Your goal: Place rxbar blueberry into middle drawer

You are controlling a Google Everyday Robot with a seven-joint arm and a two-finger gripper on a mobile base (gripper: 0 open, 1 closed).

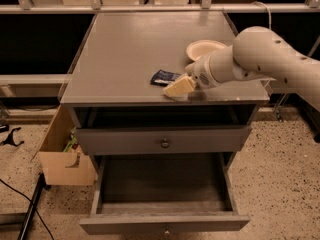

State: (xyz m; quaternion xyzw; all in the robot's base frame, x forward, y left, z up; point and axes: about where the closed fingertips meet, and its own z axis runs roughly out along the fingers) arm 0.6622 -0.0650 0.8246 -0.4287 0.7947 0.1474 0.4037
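My cream-tipped gripper (pixel 179 87) sits at the grey wooden tabletop's (pixel 125 49) near right, just beside the flat, dark-blue-wrapped rxbar blueberry (pixel 163 77); open or closed, I cannot tell.
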